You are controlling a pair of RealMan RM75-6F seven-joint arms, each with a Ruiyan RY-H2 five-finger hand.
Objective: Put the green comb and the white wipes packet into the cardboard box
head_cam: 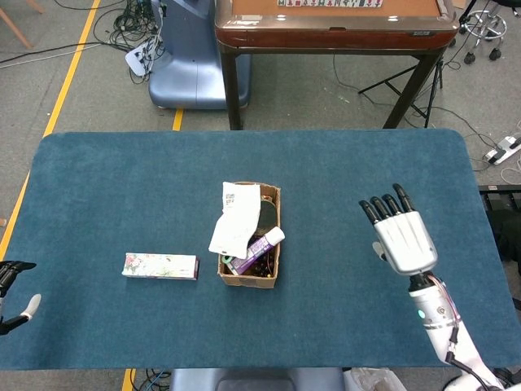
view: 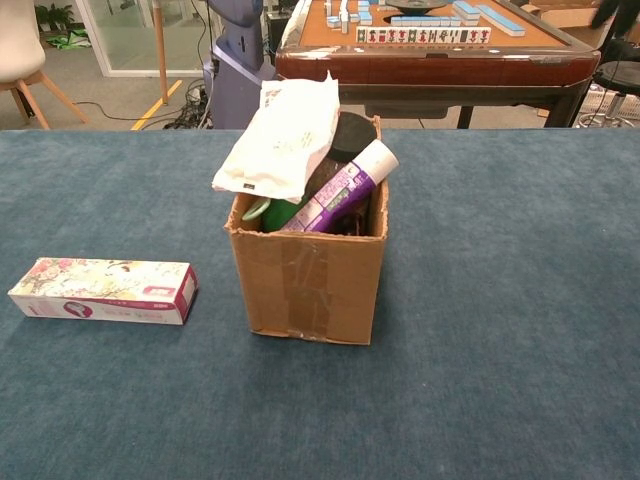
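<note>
The cardboard box [head_cam: 250,275] [view: 310,280] stands in the middle of the blue table. The white wipes packet [head_cam: 236,216] [view: 282,140] leans out of its top over the left rim. A green piece [view: 265,210], likely the comb, shows inside the box beneath the packet. A purple and white tube [head_cam: 262,243] [view: 345,185] and a dark round thing [view: 350,135] also stick out of the box. My right hand [head_cam: 400,235] hovers to the right of the box, fingers spread, holding nothing. Only the fingertips of my left hand [head_cam: 15,297] show at the left edge, apart and empty.
A flat floral carton [head_cam: 160,265] [view: 103,290] lies on the table left of the box. Beyond the table's far edge stand a wooden mahjong table [head_cam: 334,24] [view: 440,45] and a blue machine base [head_cam: 191,57].
</note>
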